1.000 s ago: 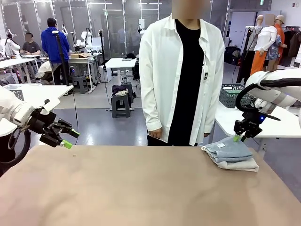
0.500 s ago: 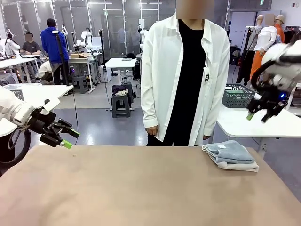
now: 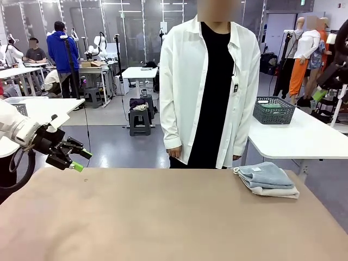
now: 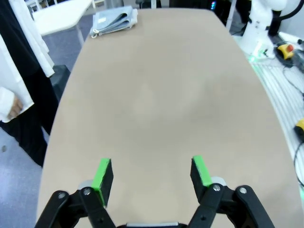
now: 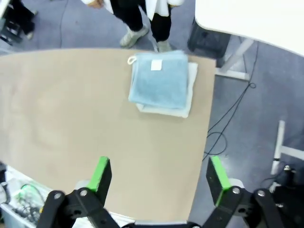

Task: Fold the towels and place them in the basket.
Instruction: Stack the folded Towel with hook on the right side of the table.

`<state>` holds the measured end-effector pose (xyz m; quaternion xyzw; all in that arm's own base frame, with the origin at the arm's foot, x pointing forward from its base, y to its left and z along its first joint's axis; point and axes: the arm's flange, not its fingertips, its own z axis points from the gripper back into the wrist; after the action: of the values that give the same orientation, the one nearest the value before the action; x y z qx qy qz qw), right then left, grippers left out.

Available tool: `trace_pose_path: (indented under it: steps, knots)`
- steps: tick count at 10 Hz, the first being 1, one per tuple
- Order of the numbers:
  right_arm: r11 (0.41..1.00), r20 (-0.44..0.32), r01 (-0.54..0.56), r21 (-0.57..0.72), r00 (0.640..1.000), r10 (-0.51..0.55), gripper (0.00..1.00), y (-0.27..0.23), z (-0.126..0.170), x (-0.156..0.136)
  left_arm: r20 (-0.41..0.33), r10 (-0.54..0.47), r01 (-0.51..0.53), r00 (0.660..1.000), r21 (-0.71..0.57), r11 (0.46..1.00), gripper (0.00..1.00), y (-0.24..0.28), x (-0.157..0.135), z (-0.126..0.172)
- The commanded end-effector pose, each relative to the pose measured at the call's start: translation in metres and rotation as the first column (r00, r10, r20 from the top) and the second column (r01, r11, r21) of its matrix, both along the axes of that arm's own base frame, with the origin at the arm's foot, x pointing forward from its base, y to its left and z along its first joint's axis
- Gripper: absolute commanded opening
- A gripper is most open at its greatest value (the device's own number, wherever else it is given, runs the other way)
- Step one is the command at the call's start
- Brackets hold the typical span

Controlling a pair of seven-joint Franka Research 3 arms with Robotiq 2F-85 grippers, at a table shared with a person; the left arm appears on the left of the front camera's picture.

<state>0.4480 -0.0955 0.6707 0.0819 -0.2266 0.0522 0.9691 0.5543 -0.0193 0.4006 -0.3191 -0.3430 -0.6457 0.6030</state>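
The left end effector (image 3: 80, 160) hung with its jaws spread and empty over the left end of the bench (image 3: 163, 217), its green pads (image 4: 101, 173) well apart in the left wrist view. The right end effector (image 5: 159, 176) was lifted high with its jaws spread wide and empty, looking down from above on the towels (image 5: 161, 83). These lay stacked and folded at the bench's far right corner, a grey-blue towel (image 3: 265, 175) on a cream one (image 3: 278, 191), near a person (image 3: 212, 87) in a white shirt; the basket (image 3: 273, 110) stood on a white table (image 3: 296, 138) behind.
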Motion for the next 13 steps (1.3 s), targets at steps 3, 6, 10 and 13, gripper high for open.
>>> trace_pose_path:
  steps: [3,6,10,13]
  knots:
    - [0.997,0.043,0.027,-0.071,0.999,-0.024,1.00,0.032,-0.022,-0.028,0.009,-0.005,0.005,1.000,0.000,1.000,0.83,0.001,0.000,0.001]
    - [0.999,0.048,-0.027,-0.026,0.998,0.028,1.00,0.021,0.000,-0.038,0.009,-0.005,0.005,1.000,0.000,1.000,0.83,0.001,0.000,0.001]
    - [0.999,0.048,-0.027,-0.026,0.998,0.028,1.00,0.021,0.000,-0.038,0.009,-0.005,0.005,1.000,0.000,1.000,0.83,0.001,0.000,0.001]
    - [0.999,0.048,-0.027,-0.026,0.998,0.028,1.00,0.021,0.000,-0.038,0.009,-0.005,0.005,1.000,0.000,1.000,0.83,0.001,0.000,0.001]
